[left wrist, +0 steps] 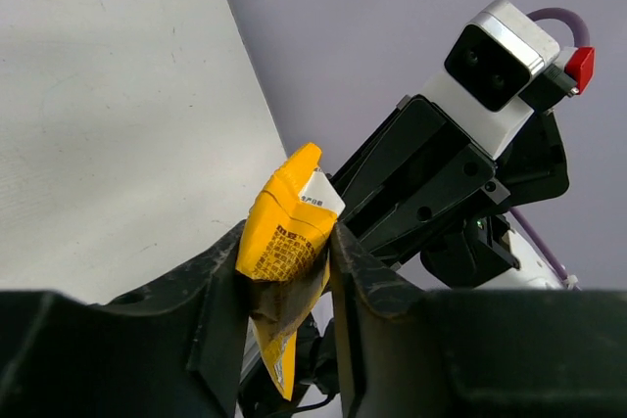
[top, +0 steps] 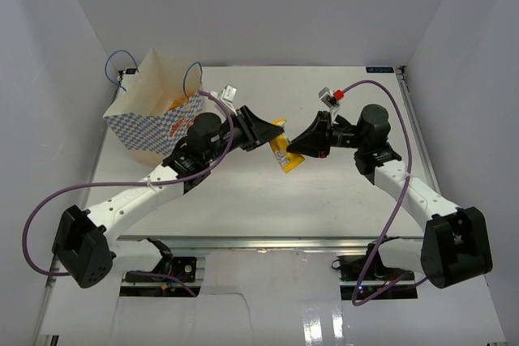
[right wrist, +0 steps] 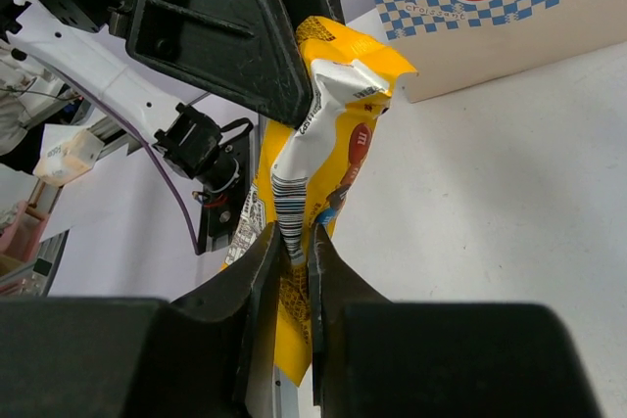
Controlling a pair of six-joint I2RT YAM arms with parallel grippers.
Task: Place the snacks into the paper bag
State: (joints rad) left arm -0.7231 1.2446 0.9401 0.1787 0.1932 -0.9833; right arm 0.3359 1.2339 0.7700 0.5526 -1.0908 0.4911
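Observation:
A small yellow wrapper (top: 284, 158) hangs above the table's middle, held between both grippers. My left gripper (top: 272, 132) is closing on its upper end, and the wrapper (left wrist: 284, 227) sits crumpled between the jaws (left wrist: 286, 252). My right gripper (top: 293, 150) is shut on the wrapper's white barcode seam (right wrist: 338, 115), pinched tight between the jaws (right wrist: 295, 242). The blue-and-white checkered paper bag (top: 150, 119) stands open at the back left, behind the left arm. Something orange-yellow (top: 175, 103) lies inside it. The bag (right wrist: 490, 17) also shows in the right wrist view. Other snacks are out of view.
The bag's blue cord handles (top: 122, 62) stick up at its rim. Purple cables (top: 381, 91) loop from both arms. White walls close in the table (top: 243, 200) at the back and sides. The right arm's camera head (left wrist: 500, 51) faces the left wrist closely.

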